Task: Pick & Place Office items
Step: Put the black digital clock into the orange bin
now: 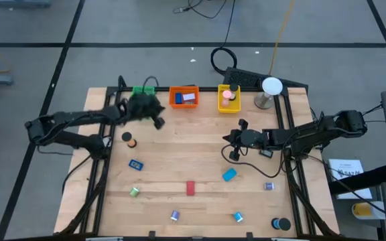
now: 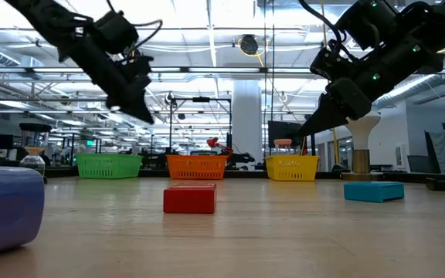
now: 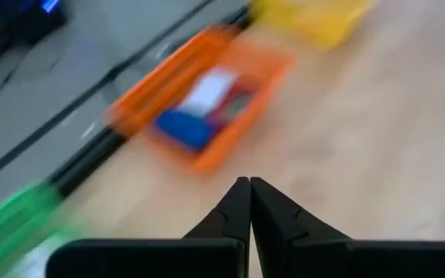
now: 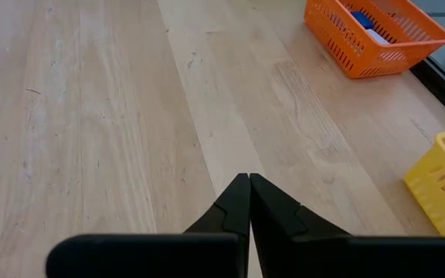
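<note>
Small office items lie loose on the wooden table: a black-and-orange cylinder, a blue block, a green roll, a red block, a light-blue block and several more near the front edge. My left gripper is shut and empty, raised above the table just in front of the green tray. My right gripper is shut and empty, raised over bare wood right of the middle and pointing left and down.
The green tray, an orange tray holding blue and white pieces and a yellow tray holding a pink piece stand along the far edge. A white ball on a stand is at the far right. A black roll lies at the front right.
</note>
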You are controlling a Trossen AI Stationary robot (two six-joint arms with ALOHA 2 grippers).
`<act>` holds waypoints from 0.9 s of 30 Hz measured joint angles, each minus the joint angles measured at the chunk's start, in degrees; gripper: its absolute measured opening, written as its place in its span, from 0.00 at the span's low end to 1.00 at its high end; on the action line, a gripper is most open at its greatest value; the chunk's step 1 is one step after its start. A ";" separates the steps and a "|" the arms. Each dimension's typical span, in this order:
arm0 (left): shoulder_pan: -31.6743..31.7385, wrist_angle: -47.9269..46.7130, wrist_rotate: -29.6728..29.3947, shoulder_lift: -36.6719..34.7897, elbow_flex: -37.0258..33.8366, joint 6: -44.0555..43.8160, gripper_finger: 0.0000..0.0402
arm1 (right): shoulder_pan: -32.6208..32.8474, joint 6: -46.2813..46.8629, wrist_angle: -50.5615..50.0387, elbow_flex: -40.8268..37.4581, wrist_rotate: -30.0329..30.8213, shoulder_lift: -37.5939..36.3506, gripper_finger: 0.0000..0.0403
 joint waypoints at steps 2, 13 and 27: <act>-3.85 9.70 1.72 0.03 -4.19 -0.90 0.04 | 0.02 0.33 0.08 0.00 -0.02 0.00 0.00; -16.86 46.84 9.09 6.81 -18.18 -0.65 0.04 | 1.08 4.34 -0.82 0.07 -0.02 -0.02 0.09; -18.86 48.83 8.21 9.92 -17.68 0.62 0.04 | 3.03 28.67 -63.31 15.19 -2.51 -4.24 0.41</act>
